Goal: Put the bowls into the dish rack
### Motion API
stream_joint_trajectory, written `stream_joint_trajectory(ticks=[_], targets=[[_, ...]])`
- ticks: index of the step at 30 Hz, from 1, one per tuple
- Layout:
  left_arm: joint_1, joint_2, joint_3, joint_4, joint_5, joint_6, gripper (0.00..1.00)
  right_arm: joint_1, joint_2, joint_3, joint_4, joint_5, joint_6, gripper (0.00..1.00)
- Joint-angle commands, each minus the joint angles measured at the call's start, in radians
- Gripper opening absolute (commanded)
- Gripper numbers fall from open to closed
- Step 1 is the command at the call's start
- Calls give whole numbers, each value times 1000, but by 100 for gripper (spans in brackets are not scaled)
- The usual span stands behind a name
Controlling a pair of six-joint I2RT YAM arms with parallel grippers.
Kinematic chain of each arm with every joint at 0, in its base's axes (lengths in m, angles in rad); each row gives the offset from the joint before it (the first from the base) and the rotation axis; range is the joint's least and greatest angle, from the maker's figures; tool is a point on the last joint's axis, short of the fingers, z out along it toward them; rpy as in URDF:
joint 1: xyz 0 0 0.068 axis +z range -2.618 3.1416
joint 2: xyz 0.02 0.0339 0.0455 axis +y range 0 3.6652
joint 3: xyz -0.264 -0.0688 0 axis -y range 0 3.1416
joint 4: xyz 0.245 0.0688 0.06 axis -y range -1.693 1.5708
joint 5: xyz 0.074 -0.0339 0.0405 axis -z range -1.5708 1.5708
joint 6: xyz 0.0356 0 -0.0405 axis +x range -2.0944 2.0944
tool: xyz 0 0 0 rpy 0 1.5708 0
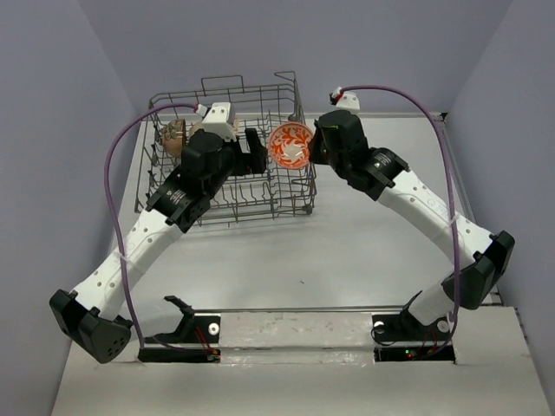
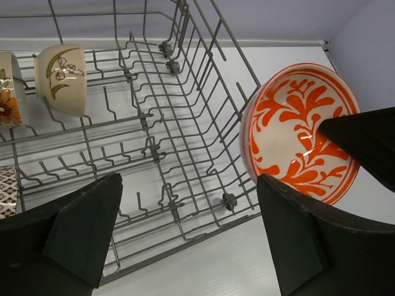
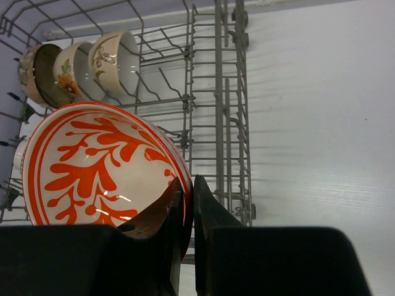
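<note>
My right gripper (image 1: 310, 144) is shut on the rim of the orange-red bowl with the white pattern (image 1: 290, 146). It holds the bowl tilted on edge at the right side of the grey wire dish rack (image 1: 260, 212). The right wrist view shows the pinch (image 3: 189, 203) on the bowl (image 3: 92, 166). My left gripper (image 1: 257, 149) hangs open and empty over the rack's middle, its jaws wide apart in the left wrist view (image 2: 191, 240), with the orange bowl (image 2: 302, 132) beyond its right finger. Three bowls (image 3: 74, 68) stand on edge in the rack's far left.
A cream leaf-patterned bowl (image 2: 62, 77) and a flowered one (image 2: 7, 98) stand among the tines (image 2: 148, 148). A patterned bowl's edge (image 2: 5, 191) shows at the left border. Bare table (image 1: 364, 251) lies to the right and in front of the rack.
</note>
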Motion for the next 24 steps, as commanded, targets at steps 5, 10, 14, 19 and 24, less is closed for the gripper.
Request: stream_joint_trajectory(ticks=[5,10,14,19,24], targets=[[-5,45,42,22,16,-32,96,49,74,157,96,19,-37,1],[-5,61,27,30,-5,-42,91,68,91,171,103,14,-32,1],[-5,75,18,33,-13,-42,76,68,99,169,112,11,-34,1],[-5,94,11,30,-15,-43,59,77,105,179,120,11,-34,1],[-5,95,1,42,-24,-46,55,86,113,189,122,3,-31,1]])
